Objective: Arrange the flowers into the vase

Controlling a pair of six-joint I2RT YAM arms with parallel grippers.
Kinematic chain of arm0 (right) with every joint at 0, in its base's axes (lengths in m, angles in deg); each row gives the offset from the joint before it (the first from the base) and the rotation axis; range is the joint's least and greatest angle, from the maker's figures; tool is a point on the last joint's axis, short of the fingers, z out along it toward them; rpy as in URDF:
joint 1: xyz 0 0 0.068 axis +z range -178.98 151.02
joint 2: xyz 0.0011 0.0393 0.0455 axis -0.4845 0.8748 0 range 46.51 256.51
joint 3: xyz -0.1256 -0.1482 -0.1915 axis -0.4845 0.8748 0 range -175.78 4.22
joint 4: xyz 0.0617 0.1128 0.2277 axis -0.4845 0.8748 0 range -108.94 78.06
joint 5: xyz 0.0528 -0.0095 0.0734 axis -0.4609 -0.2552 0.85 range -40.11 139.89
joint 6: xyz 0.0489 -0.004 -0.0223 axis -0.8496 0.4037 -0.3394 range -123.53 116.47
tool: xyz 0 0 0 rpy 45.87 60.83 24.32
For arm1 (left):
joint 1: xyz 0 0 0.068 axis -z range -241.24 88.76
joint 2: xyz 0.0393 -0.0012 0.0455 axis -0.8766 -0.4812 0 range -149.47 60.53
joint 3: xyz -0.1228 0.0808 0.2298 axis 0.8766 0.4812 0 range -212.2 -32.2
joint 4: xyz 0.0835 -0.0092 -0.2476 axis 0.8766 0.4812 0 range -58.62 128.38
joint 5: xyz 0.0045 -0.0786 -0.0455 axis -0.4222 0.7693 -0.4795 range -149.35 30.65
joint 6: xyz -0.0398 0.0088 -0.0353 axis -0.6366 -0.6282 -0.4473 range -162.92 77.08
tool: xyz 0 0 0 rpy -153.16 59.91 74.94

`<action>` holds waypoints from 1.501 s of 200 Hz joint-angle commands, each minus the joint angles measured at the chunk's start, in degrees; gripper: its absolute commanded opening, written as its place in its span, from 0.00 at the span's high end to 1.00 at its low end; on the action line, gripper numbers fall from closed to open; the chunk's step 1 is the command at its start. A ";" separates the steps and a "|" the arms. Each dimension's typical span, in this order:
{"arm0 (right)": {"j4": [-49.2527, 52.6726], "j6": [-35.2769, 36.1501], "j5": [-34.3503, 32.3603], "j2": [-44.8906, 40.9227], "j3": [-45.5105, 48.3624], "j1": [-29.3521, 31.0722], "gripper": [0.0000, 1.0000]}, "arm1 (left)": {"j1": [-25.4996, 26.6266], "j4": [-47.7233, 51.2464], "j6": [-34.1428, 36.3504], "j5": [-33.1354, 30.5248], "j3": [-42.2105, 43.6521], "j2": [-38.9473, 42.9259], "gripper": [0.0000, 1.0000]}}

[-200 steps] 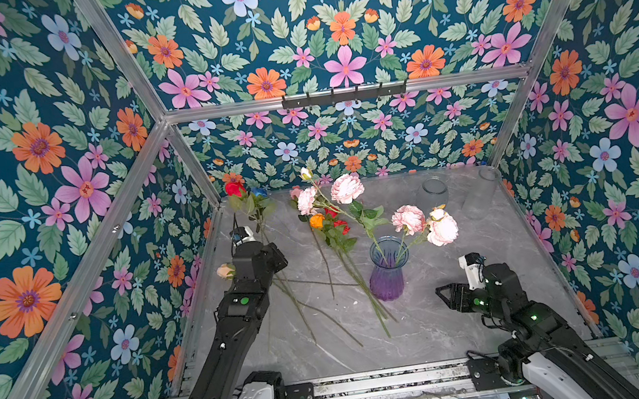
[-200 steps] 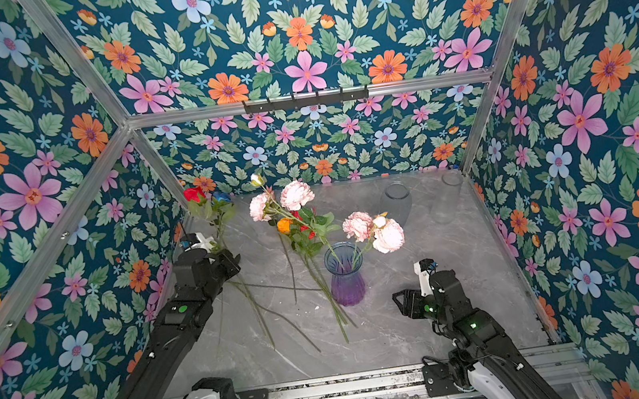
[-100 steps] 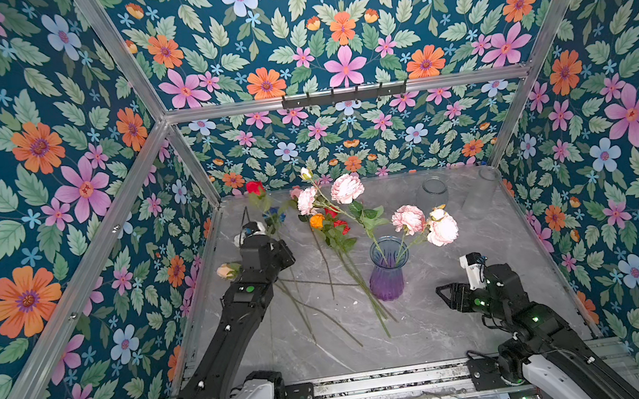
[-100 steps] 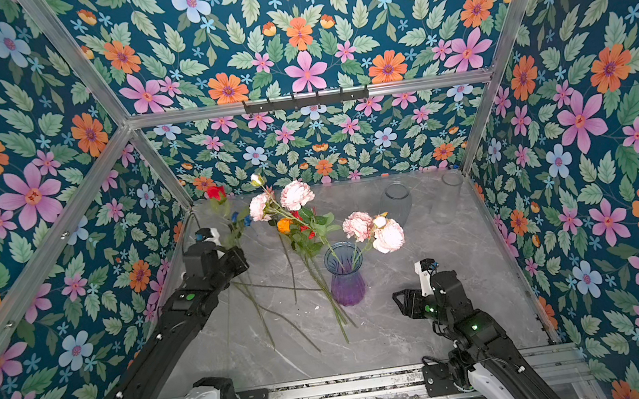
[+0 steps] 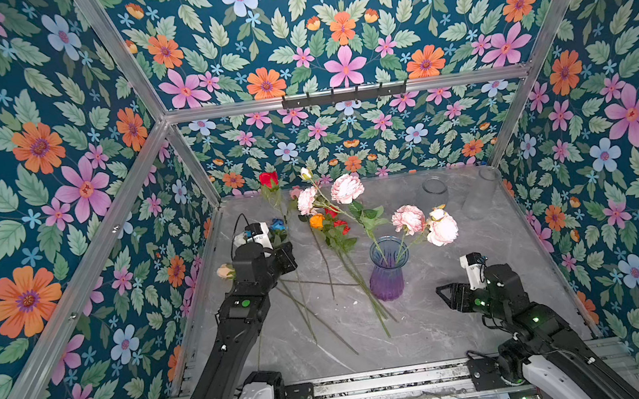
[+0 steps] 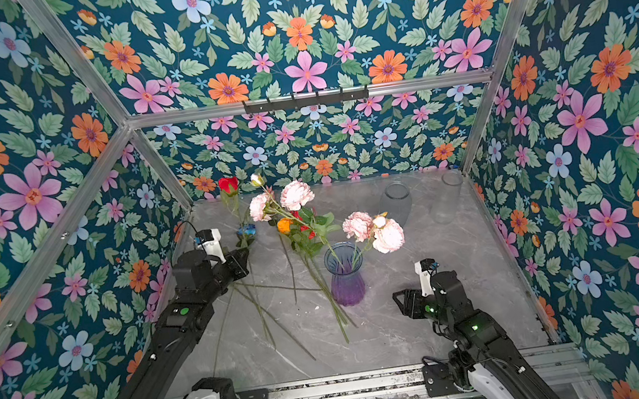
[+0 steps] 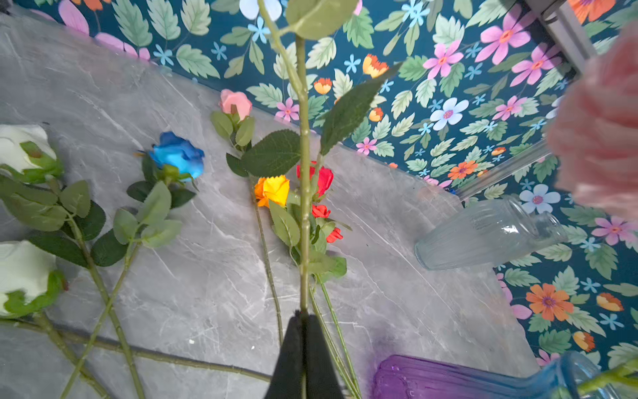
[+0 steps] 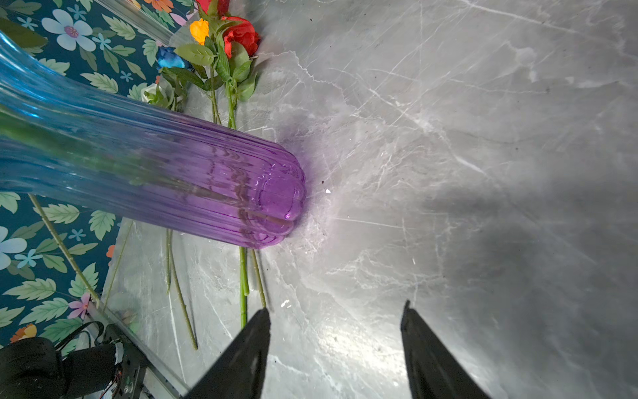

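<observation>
Left wrist view: left claw point(image 7: 303, 316) pinched tight on a rose stem point(image 7: 304, 207); right claw point(image 8: 335, 307) wide apart, empty, near the vase point(image 8: 207, 186).

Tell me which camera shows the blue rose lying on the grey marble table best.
The left wrist view: the blue rose is close and sharp, bloom and leaves unobstructed. In both top views it is small and distant. The right wrist view shows only part of its bloom, behind leaves.

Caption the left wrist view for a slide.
Left hand shut on a stem above roses lying on the table, purple vase nearby.
</observation>
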State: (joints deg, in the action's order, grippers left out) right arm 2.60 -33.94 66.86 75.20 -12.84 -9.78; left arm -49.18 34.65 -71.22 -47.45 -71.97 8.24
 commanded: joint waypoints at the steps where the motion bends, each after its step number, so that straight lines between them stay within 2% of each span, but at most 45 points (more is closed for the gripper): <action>1: -0.53 -0.17 0.09 -0.23 0.03 0.09 0.38 | -0.10 -5.51 -0.27 -1.41 0.13 4.30 1.00; 37: -0.64 -0.09 0.15 0.45 -0.16 0.05 0.38 | -0.01 -18.69 -1.65 5.96 -2.39 12.91 1.00; 54: -0.72 -0.08 0.10 0.62 -0.15 0.06 0.38 | 0.07 -27.06 -3.41 12.26 -4.37 13.63 1.00; 90: -0.88 -0.08 0.01 1.24 -0.29 0.05 0.38 | 1.57 -53.40 -14.85 20.61 -6.02 8.01 1.00; 103: -0.88 -0.03 -0.08 1.35 -0.26 0.05 0.38 | 4.19 -61.48 -17.62 20.68 -6.54 4.04 1.00; 113: -0.72 -0.08 -0.18 1.24 -0.30 0.07 0.38 | 7.99 -65.18 -15.91 19.81 -7.13 0.90 1.00; 144: -0.62 -0.17 -0.28 1.28 -0.33 0.07 0.38 | 24.56 -56.41 2.87 15.41 -14.22 -7.18 1.00; 164: -0.58 -0.17 -0.43 1.37 -0.26 0.14 0.38 | 29.64 -56.83 7.19 15.23 -17.77 -12.05 1.00; 228: -0.45 -0.17 -0.48 0.69 -0.17 0.13 0.38 | 33.15 -62.80 7.15 14.16 -18.01 -20.56 1.00; 300: -0.53 -0.17 -0.33 0.56 -0.17 0.15 0.38 | 34.01 -65.00 8.72 10.22 -11.83 -22.49 1.00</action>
State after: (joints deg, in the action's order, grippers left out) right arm 2.58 -33.94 66.77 75.70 -12.86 -9.69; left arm -15.20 -26.99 -63.50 -35.30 -85.21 -14.04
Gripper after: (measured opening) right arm 0.618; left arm 0.050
